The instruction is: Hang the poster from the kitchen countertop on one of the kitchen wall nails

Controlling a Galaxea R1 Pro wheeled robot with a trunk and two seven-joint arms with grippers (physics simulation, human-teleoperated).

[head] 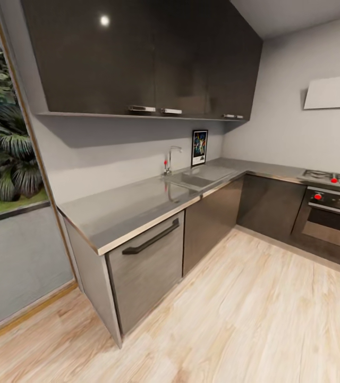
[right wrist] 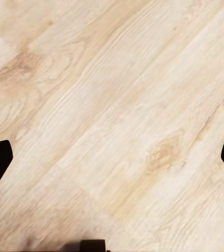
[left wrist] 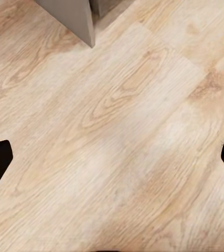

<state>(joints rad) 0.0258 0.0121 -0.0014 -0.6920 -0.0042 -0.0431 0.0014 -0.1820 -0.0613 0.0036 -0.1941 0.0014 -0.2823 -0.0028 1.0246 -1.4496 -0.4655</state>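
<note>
Two wrist cameras and the head camera cover this moment. Head view, far left: window (head: 2,133) with palm-like plants and grass outside, pale wall panel below it. Next right, the kitchen countertop (head: 133,205), grey and reflective, L-shaped, running back from its near corner and turning right along the far wall. Under it a steel-front unit with a dark bar handle (head: 151,238), then dark cabinet fronts (head: 212,218). Dark upper cabinets (head: 149,58) hang above, metal handles along their lower edge. Inset sink (head: 199,176) with a faucet (head: 169,159), red detail on it. The poster (head: 199,148) stands upright at the back of the counter, against the wall, just beyond the sink near the corner. Far right: gas hob (head: 333,180), oven (head: 329,218) with red knobs, white hood (head: 333,91) on the wall. Light wood floor (head: 234,319) in front. Left gripper (left wrist: 112,160) in left wrist view: dark fingertips at opposite edges, spread wide, nothing between, floor below, grey cabinet corner (left wrist: 72,18) nearby. Right gripper (right wrist: 112,160) in right wrist view: same, spread wide, holding nothing, over floor.
</note>
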